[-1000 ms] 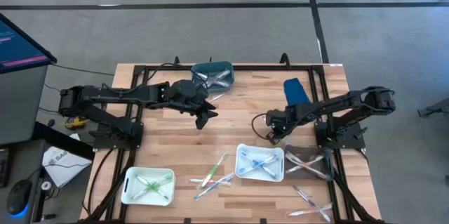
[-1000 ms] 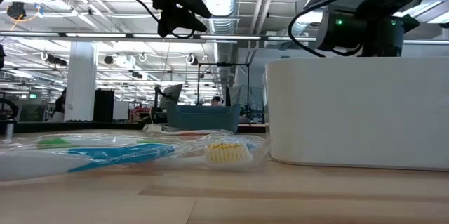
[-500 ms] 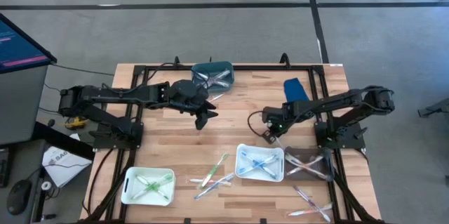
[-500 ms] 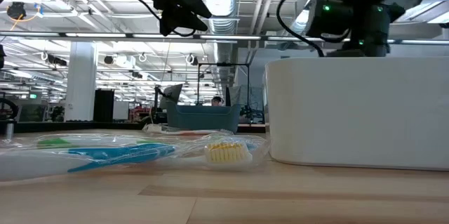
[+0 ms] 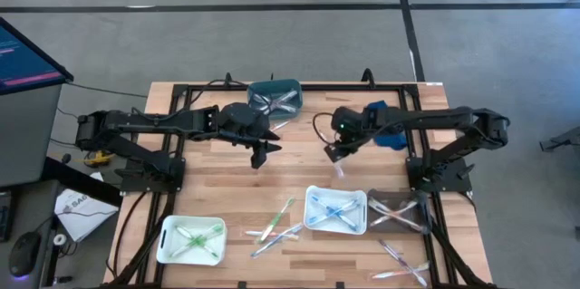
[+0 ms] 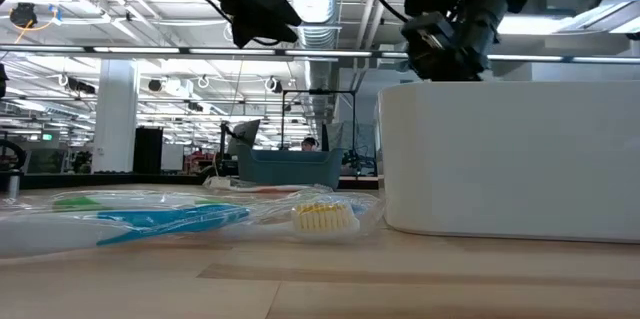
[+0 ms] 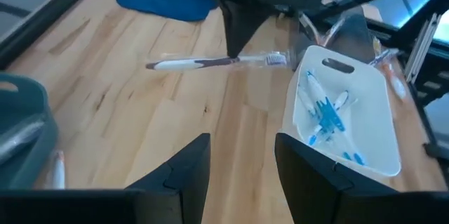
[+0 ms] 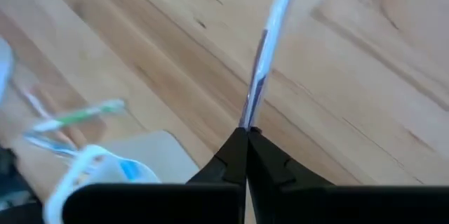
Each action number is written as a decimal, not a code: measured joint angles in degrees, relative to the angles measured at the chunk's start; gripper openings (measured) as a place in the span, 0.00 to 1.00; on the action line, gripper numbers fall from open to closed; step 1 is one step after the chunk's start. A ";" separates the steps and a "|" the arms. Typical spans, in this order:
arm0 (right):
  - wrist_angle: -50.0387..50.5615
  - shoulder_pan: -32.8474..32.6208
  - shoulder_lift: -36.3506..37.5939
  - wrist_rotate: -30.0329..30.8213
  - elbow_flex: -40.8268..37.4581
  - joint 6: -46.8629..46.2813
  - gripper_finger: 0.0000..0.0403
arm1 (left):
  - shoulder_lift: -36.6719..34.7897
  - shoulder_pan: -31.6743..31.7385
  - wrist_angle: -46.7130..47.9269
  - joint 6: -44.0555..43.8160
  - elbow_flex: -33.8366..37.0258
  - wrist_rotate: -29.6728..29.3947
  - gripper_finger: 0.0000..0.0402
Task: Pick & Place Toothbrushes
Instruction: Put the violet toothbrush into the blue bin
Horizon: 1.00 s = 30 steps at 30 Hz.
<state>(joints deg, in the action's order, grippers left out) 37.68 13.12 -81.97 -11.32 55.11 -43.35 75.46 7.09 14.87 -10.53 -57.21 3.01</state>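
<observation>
Bright overhead light; right wrist view blurry.

The right gripper point(image 5: 334, 151) hangs above the table's point(image 5: 208, 180) middle, pinching a wrapped toothbrush point(image 5: 339, 168); the left gripper point(image 5: 258, 155) hovers well apart, beside a rear bin point(image 5: 275, 97).

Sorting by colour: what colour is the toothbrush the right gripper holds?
Purple-and-white toothbrush, clearest in the left wrist view.
</observation>
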 joint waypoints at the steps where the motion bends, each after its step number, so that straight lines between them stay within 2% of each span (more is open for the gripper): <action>1: -0.20 0.52 0.02 -0.77 0.43 -0.02 0.00 | 0.00 0.00 0.02 1.20 0.00 0.01 0.38; 9: -1.50 3.00 0.06 -5.88 3.50 -1.08 0.00 | 0.00 0.00 -0.56 13.60 0.02 0.00 0.38; 12: -5.56 3.22 0.07 -8.98 3.56 -3.05 0.00 | 0.00 0.00 -1.98 19.05 0.02 0.03 0.38; 17: -12.51 3.22 0.08 -15.09 3.61 -7.21 0.00 | 0.00 -0.62 -6.13 22.08 0.02 0.30 0.38; 20: -15.36 3.22 0.08 -17.82 3.61 -10.73 0.00 | 0.00 -2.14 -9.59 30.73 0.02 -0.29 0.38; 25: -21.77 3.22 0.08 -20.65 3.61 -15.10 0.00 | 2.22 -7.15 -12.51 48.88 0.02 -8.12 0.41; 30: -29.10 3.52 0.12 -20.78 3.65 -18.18 0.00 | 8.28 -10.36 -13.60 56.00 0.09 -19.76 0.52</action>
<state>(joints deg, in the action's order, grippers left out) 8.58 16.64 -81.85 -32.10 58.76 -61.53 83.74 -3.26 1.27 45.47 -57.12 -16.76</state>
